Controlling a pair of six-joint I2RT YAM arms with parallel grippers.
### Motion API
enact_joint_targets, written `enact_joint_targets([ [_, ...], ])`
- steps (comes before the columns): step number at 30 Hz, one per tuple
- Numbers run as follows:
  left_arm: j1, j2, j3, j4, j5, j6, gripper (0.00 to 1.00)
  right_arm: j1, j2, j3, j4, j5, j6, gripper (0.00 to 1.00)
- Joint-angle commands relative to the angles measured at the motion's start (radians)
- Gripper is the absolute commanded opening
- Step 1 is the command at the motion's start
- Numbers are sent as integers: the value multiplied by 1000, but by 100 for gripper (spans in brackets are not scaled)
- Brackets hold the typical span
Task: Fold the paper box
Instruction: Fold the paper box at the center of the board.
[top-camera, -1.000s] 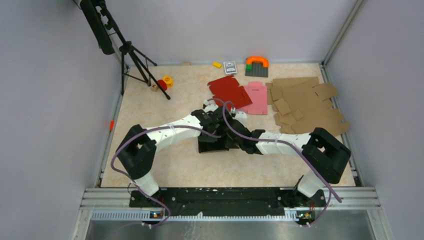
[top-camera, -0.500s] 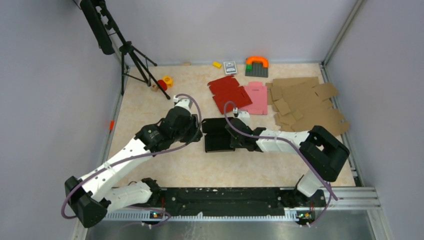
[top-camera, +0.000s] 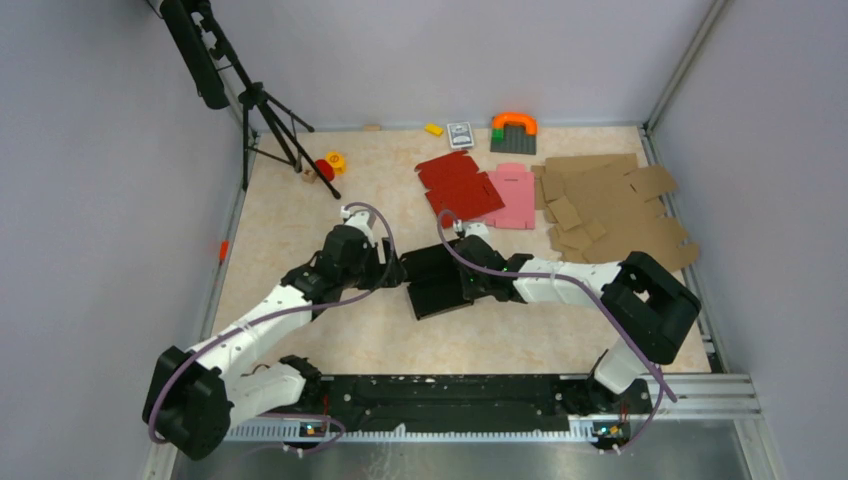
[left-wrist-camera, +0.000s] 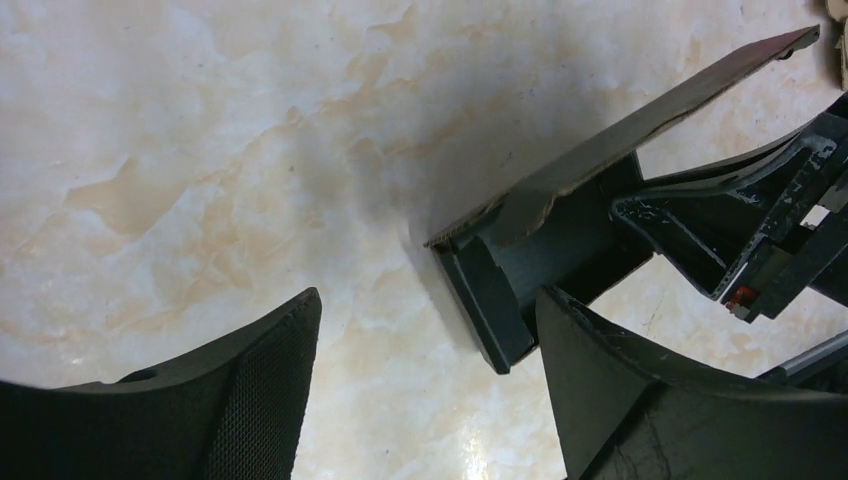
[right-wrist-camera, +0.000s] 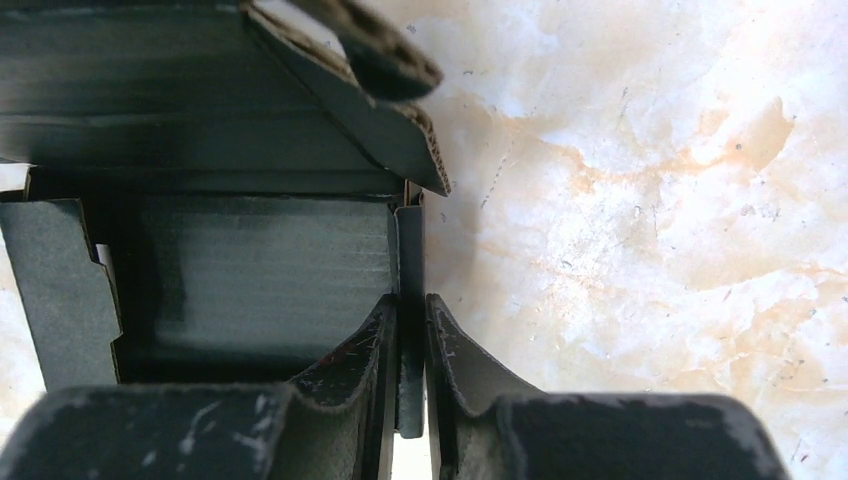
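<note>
The black paper box (top-camera: 438, 281) lies partly folded in the middle of the table, with walls standing and a flap raised. In the right wrist view my right gripper (right-wrist-camera: 411, 345) is shut on one upright side wall of the paper box (right-wrist-camera: 250, 270), a finger on each face. My left gripper (top-camera: 392, 268) sits just left of the box, open, with nothing between its fingers. In the left wrist view the left gripper (left-wrist-camera: 428, 340) has bare table between its jaws, and a corner of the paper box (left-wrist-camera: 520, 270) stands just beyond its right finger.
A red blank (top-camera: 458, 184) and a pink blank (top-camera: 514, 194) lie behind the box. Brown cardboard blanks (top-camera: 610, 205) cover the back right. A tripod (top-camera: 262, 110) stands at the back left, with small toys (top-camera: 330, 164) nearby and a card deck (top-camera: 460, 134) at the far edge.
My left gripper has let go of the box, opened wide and pulled back to the left. The right gripper keeps its hold, and the box has shifted and turned slightly.
</note>
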Motion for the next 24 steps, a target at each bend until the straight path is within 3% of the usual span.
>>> enact_joint_targets([
  [1,4,31,-27,200,41,38,78,-9,-8,27,-114,15,-75,11],
  [5,4,52,-37,227,55,53,74,-6,18,58,-148,59,-89,3],
  [10,5,80,-45,252,52,67,67,21,58,97,-189,133,-90,0],
  [14,2,123,-44,286,90,83,58,39,75,110,-206,179,-90,0],
  [24,1,201,-22,349,96,116,50,62,101,125,-217,209,-85,0],
])
